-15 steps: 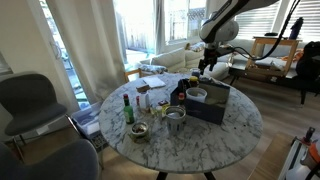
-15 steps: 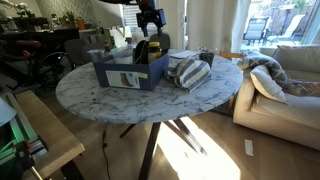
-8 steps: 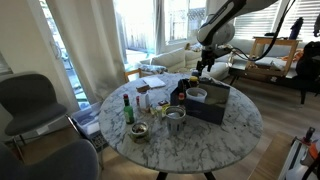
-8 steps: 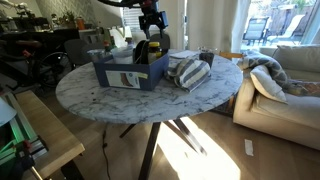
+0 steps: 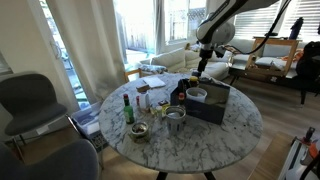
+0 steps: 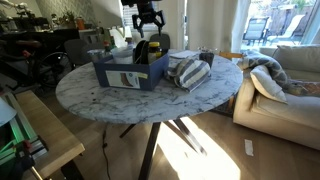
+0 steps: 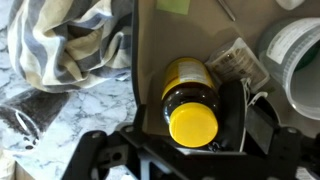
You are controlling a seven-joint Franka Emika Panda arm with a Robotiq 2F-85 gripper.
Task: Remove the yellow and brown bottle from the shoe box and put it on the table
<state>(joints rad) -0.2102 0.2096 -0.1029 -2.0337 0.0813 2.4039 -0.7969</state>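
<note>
"Where's the yellow and brown bottle [image 7: 190, 100]?"

"In the shoe box [image 6: 128, 70], close to the wall with the striped cloth [image 7: 60, 40] outside it. My wrist view looks almost straight down on its yellow cap."

"And the gripper [image 6: 147, 22]?"

"I've got it hanging above the box over the table [image 5: 235, 125], jaws spread wide with nothing between them. The fingers [image 7: 95, 150] are above the bottle, not touching it."

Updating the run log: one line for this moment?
pincer: open, above shoe box | yellow and brown bottle: upright in box, ungrasped
</note>
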